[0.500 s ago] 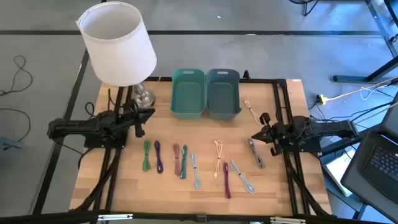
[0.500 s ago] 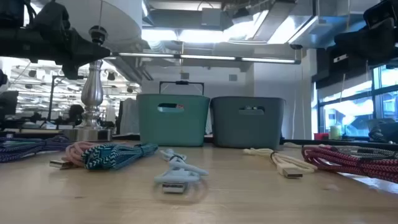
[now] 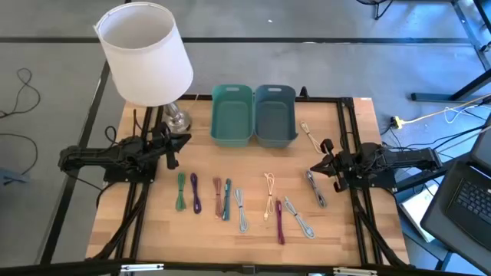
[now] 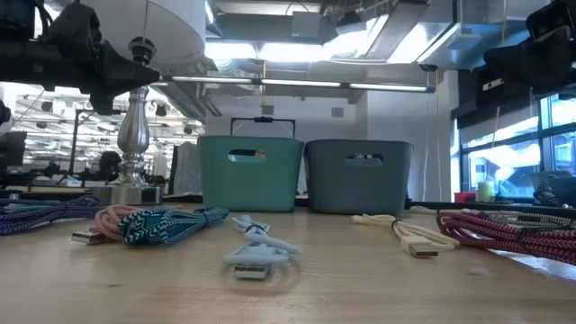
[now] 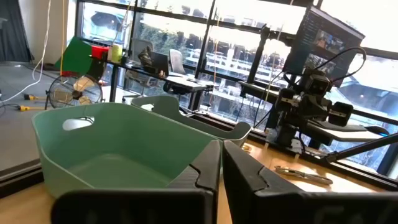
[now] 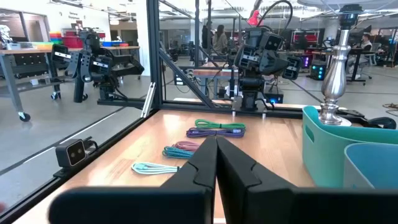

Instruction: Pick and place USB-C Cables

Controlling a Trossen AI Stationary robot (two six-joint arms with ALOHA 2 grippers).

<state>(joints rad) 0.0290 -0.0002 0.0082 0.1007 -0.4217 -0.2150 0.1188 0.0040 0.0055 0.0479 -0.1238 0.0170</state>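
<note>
Left gripper (image 3: 175, 147): fingers together, holding nothing, near the lamp (image 3: 146, 57) base.
Right gripper (image 3: 321, 166): fingers together, empty, just beside a grey cable.
USB-C cables (image 3: 230, 201): spread in a row on the wooden table (image 3: 153, 222), in front of the bins.
Bins: teal bin (image 3: 232, 115) touching grey bin (image 3: 275, 115).

Left gripper (image 3: 175, 150) closed; right gripper (image 3: 321, 166) closed — both raised, apart.

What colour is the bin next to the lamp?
The bin nearest the lamp is teal green. It shows best in the high view.
</note>
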